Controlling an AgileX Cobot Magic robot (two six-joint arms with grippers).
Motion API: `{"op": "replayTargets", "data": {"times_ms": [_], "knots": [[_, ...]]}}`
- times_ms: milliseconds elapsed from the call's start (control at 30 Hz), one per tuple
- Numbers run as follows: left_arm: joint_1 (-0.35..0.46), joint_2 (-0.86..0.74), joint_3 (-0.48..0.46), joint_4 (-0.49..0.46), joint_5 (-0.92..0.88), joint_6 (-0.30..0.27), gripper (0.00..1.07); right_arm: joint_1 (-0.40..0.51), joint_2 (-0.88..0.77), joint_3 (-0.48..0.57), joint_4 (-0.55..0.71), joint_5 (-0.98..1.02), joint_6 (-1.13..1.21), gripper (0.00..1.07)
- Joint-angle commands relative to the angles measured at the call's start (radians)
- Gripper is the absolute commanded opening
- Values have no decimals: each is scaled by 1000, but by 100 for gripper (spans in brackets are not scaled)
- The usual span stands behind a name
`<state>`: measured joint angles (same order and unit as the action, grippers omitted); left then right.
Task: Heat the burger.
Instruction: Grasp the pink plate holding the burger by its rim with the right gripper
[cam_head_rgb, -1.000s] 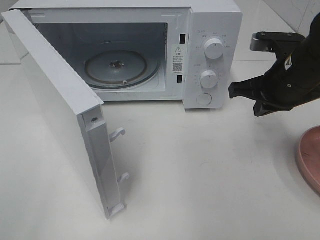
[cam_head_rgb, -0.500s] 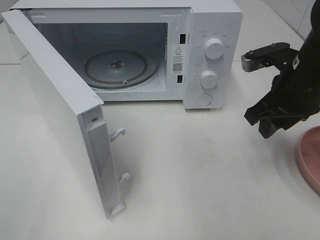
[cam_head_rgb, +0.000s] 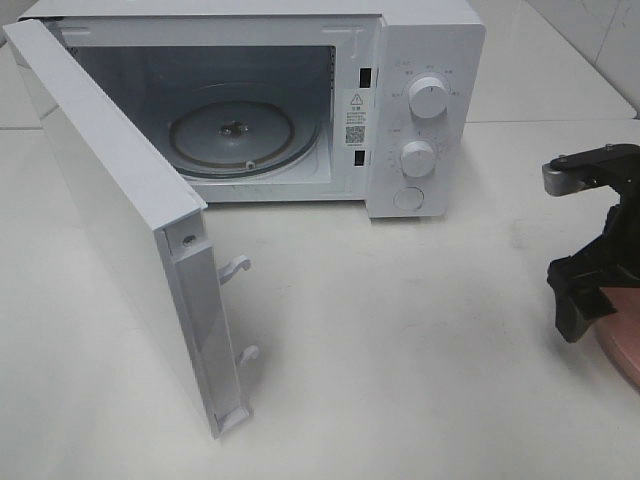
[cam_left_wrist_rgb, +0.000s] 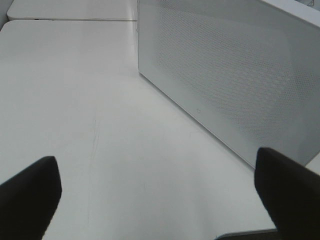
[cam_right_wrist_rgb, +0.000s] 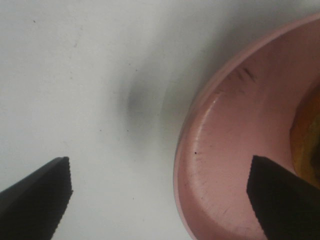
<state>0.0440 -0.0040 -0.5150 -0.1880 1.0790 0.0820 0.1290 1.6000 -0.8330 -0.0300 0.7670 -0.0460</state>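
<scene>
This looks like a robot lab bench set up as a small kitchen corner. A plain white worktop (cam_head_rgb: 400, 350) carries a white countertop microwave (cam_head_rgb: 425, 40) with two round dials (cam_head_rgb: 428, 97), and its door (cam_head_rgb: 110, 190) is swung wide on a glass turntable (cam_head_rgb: 235, 135). The door's perforated panel stands ahead of the left arm's fingers (cam_left_wrist_rgb: 30, 195). A pink plate (cam_right_wrist_rgb: 225, 160) lies beneath one of the right arm's fingers (cam_right_wrist_rgb: 280, 200), with bare worktop beneath the other. The black robot arm (cam_head_rgb: 600, 260) suggests a lab, not a home.

Bright, even light; soft shadows; burger (cam_right_wrist_rgb: 306, 131) blurred at frame edge.
</scene>
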Motion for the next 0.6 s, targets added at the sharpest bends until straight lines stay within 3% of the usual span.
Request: {"op": "replayTargets", "data": {"times_ms": [33, 600], "knots": [[4, -17, 0, -4, -9, -4, 98, -16, -11, 23, -10, -19, -7, 90], [4, -17, 0, -4, -9, -4, 98, -36, 26, 171, -42, -243, 46, 87]]}}
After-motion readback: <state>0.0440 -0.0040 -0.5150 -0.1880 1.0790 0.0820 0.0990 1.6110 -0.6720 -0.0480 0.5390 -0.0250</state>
